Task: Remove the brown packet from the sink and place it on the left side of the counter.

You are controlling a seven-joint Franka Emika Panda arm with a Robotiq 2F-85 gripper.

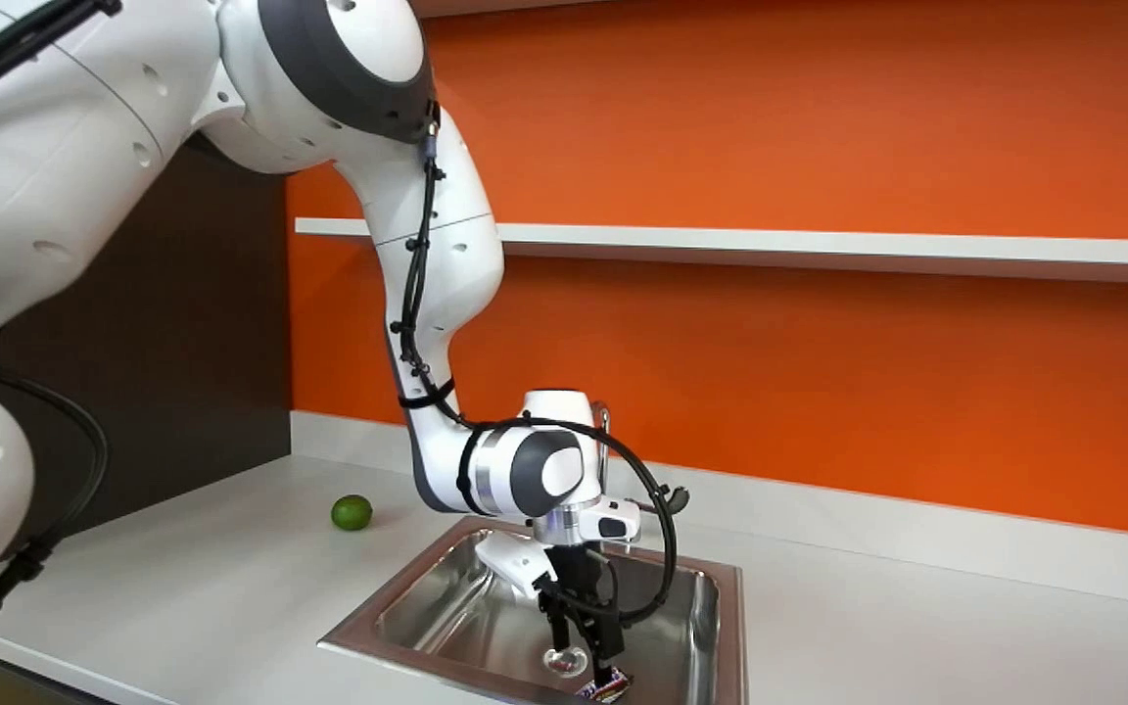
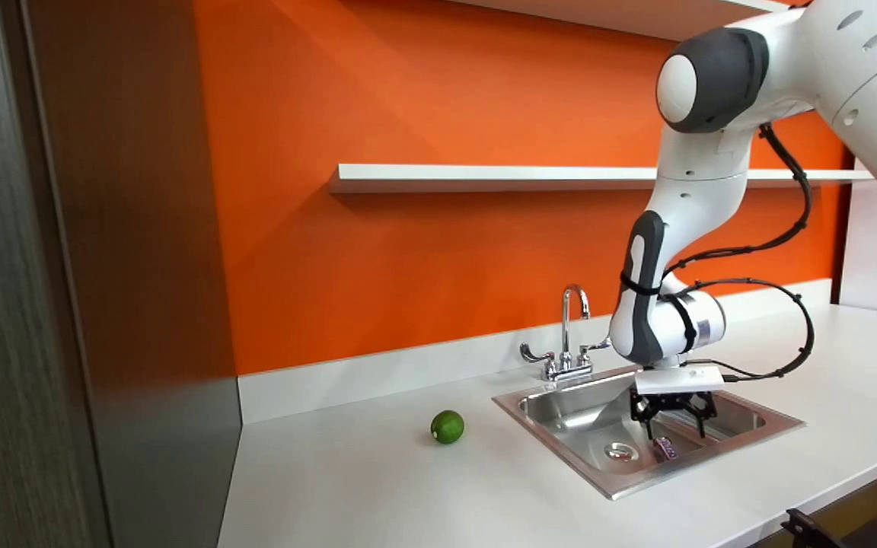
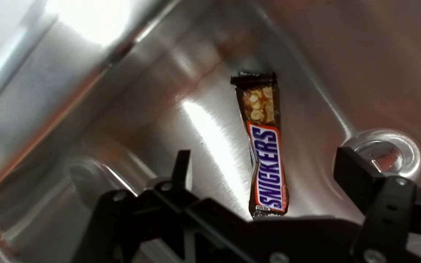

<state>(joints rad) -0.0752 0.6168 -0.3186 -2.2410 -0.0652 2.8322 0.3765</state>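
The brown packet is a Snickers bar (image 3: 266, 146) lying flat on the floor of the steel sink (image 3: 203, 84). The packet also shows in both exterior views (image 1: 607, 686) (image 2: 664, 449), partly covered by a finger in an exterior view. My gripper (image 3: 265, 162) is open, with one finger on each side of the packet's lower half in the wrist view and gaps on both sides. In both exterior views the gripper (image 1: 582, 658) (image 2: 676, 434) points down inside the sink (image 1: 730, 636) (image 2: 560, 447). The white counter (image 1: 211, 587) (image 2: 377, 495) surrounds the sink.
A green lime (image 1: 352, 512) (image 2: 447, 427) sits on the counter beside the sink. A chrome faucet (image 2: 566, 327) stands at the sink's back edge. The drain (image 2: 621, 452) is close to the packet. A white shelf (image 1: 819, 247) runs along the orange wall; a dark panel (image 2: 141, 266) bounds the counter.
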